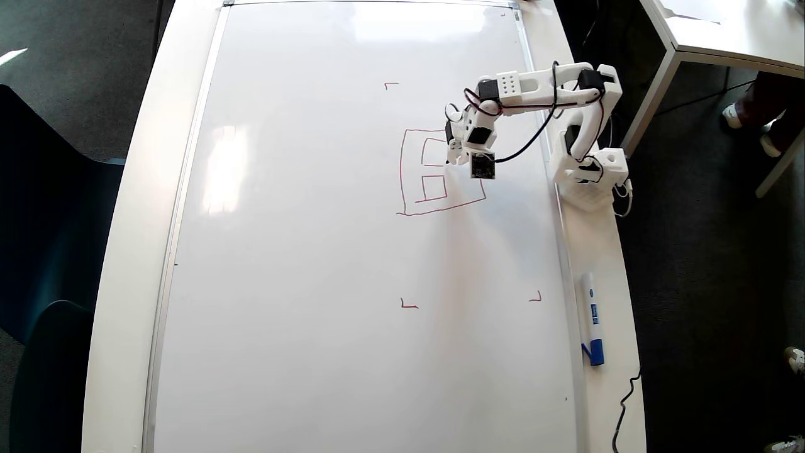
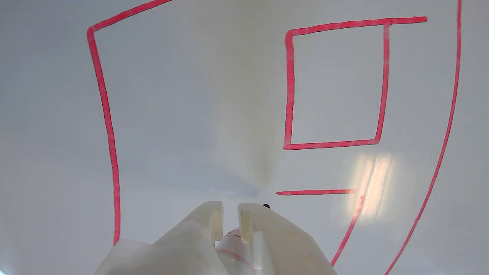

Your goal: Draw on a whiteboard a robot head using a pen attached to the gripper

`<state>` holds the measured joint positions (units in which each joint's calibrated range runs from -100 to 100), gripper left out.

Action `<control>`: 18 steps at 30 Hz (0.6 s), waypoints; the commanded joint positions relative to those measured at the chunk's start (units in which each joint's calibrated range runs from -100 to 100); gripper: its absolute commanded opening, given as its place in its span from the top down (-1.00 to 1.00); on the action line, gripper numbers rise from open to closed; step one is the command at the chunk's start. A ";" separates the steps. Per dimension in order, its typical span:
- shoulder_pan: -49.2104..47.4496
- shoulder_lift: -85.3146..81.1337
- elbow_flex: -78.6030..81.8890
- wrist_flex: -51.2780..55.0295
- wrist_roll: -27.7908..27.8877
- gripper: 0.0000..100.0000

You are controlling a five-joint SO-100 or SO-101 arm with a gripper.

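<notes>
Upper right of the overhead frame, I'm seeing the gripper point(image 1: 454, 154) sitting over the robot head point(image 1: 440, 171) on the whiteboard point(image 1: 302, 283). Bottom centre of the wrist view, its fingers point(image 2: 208, 219) are pinching the pen point(image 2: 233, 244), mostly hidden. One inner square's closed, one's lying half-drawn.

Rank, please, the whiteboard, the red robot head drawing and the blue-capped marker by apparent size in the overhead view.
1. whiteboard: largest by far.
2. robot head: the red outline, partly hidden under the arm.
3. blue-capped marker: smallest, lying beside the board.
</notes>
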<state>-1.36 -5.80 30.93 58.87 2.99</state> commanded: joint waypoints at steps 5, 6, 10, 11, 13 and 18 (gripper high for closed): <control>0.29 -0.78 -0.83 -1.79 -0.04 0.97; 0.29 -0.44 -0.83 -2.40 -0.04 0.97; 0.22 1.57 -4.10 -2.74 -0.04 0.97; 0.14 2.07 -4.46 -2.74 -0.04 0.97; -0.08 2.99 -4.92 -2.74 -0.04 0.97; -0.37 3.66 -4.74 -2.74 -0.04 0.97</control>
<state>-1.43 -1.91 28.28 56.50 3.14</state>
